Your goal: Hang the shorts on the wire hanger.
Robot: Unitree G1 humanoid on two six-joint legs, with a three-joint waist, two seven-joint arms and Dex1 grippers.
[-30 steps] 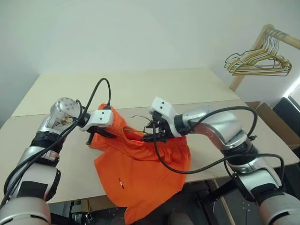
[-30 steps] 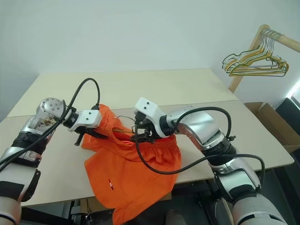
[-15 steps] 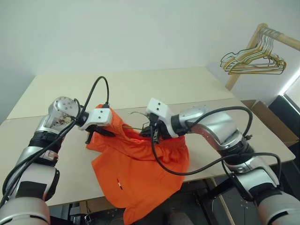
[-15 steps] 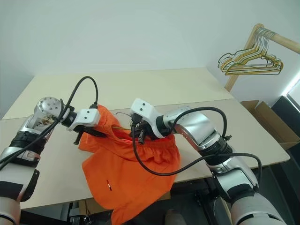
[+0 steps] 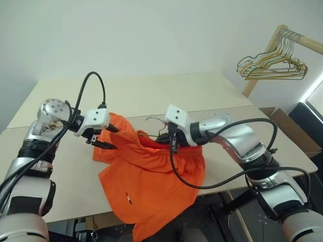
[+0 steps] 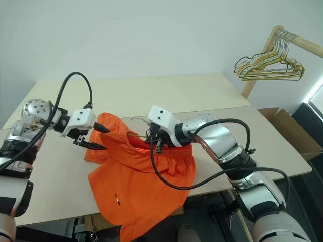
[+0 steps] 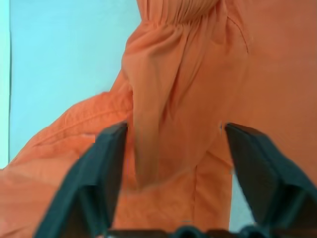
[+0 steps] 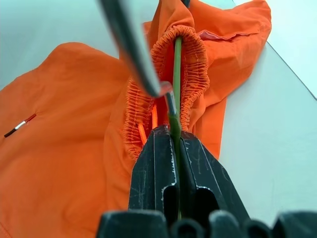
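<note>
Threading step: right gripper (image 8: pixel 174 144) jaws clamped hanger (image 8: pixel 176 84) inside shorts (image 5: pixel 146 176) waistband, frame centre; left gripper (image 7: pixel 173 163) jaws open. Next: regrip waistband.

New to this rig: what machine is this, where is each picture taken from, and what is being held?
It is a humanoid robot with two arms ending in two-finger grippers. Two pictures come from cameras in its head; the other two from cameras on its wrists. On the table lie orange shorts, partly draped over its edge. The right gripper is shut on the wire hanger, which runs into the gathered waistband. The left gripper is open, with a fold of the shorts between its fingers. A bunch of hangers hangs on a wooden rack behind.
</note>
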